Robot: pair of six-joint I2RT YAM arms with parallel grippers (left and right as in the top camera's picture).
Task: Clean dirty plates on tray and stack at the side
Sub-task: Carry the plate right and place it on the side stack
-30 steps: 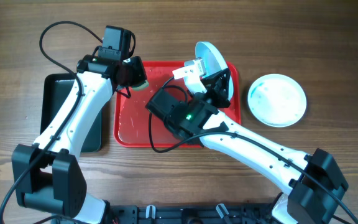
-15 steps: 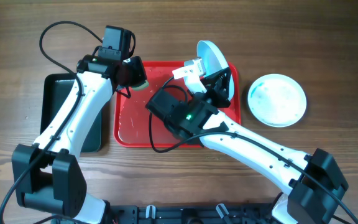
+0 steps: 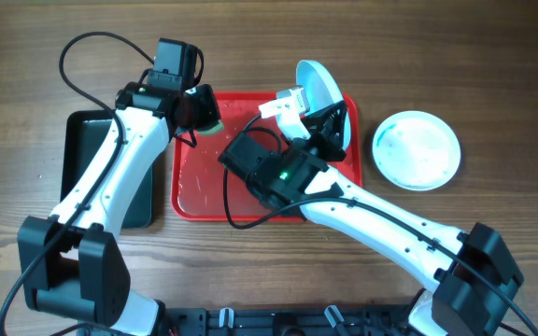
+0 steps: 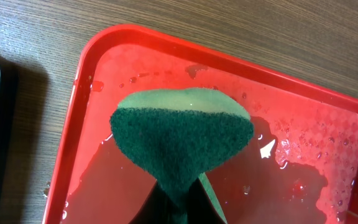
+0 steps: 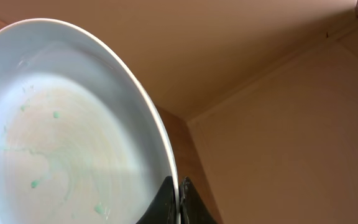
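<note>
Red plastic is glistening with water across the tray (image 3: 204, 182), which is lying in the middle of the wooden table (image 3: 456, 47). The left gripper (image 4: 178, 208) is pinching a green sponge (image 4: 182, 140) with its jaws closed tight on it, and it is hanging over the tray's far left corner. The sponge is not touching the wet floor. The right gripper (image 5: 178, 200) is clamping the rim of a plate (image 5: 61, 124) between closed jaws and is holding it tipped up nearly on edge above the tray's far right corner. Faint teal streaks and specks are showing on that plate's face. A second plate (image 3: 417, 149) is lying flat on the table just to the right of the tray, not touching it, and pale teal traces are showing on its face too. A black tray (image 3: 87, 154) is sitting beside the red one on the left, partly under the left arm.
</note>
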